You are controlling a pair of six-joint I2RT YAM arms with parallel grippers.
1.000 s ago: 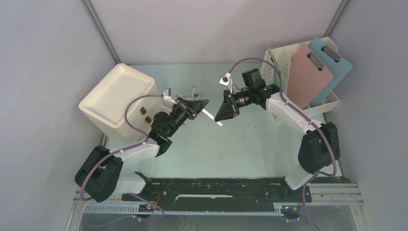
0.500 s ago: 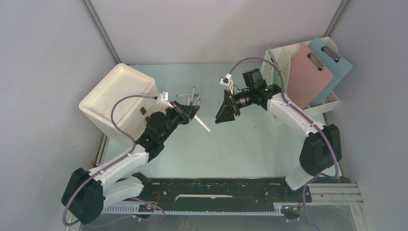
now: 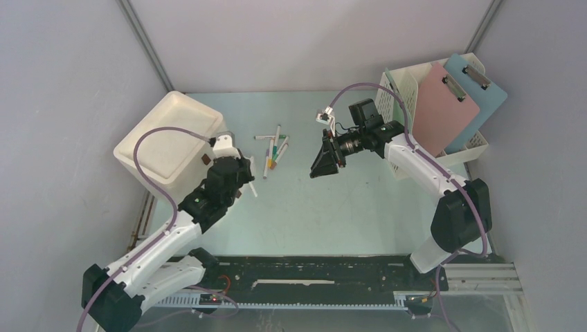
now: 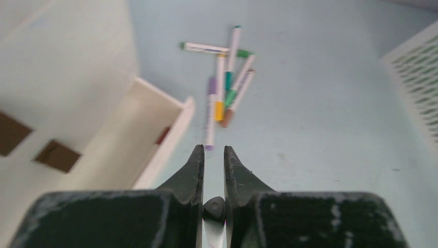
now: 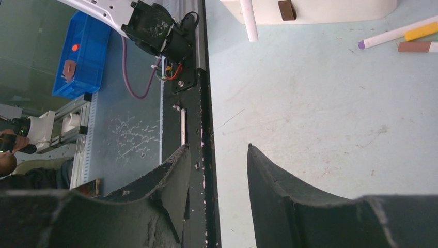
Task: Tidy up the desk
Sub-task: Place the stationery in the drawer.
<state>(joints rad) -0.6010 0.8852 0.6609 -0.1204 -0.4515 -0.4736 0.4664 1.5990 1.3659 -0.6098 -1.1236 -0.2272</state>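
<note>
The desk [image 3: 332, 207] is a pale mint-green tabletop. My left gripper [image 3: 242, 169] is shut on a white marker [image 3: 252, 185] and holds it above the desk beside the white bin [image 3: 169, 142]. In the left wrist view the marker's dark end [image 4: 214, 209] sits between the closed fingers [image 4: 196, 160]. Several loose markers [image 3: 273, 149] lie in a pile at the middle back and also show in the left wrist view [image 4: 224, 82]. My right gripper [image 3: 322, 159] is open and empty above the desk, to the right of the pile. Its fingers [image 5: 268, 170] stand apart over bare tabletop [image 5: 310, 103].
A white perforated file rack [image 3: 405, 86] at the back right holds a pink clipboard [image 3: 443, 107] and a blue clipboard [image 3: 477, 97]. A black rail [image 3: 311, 266] runs along the front edge. Grey panels wall the desk on three sides.
My left arm has swung left towards the white bin with the white marker in its gripper. The right arm has hardly moved.
</note>
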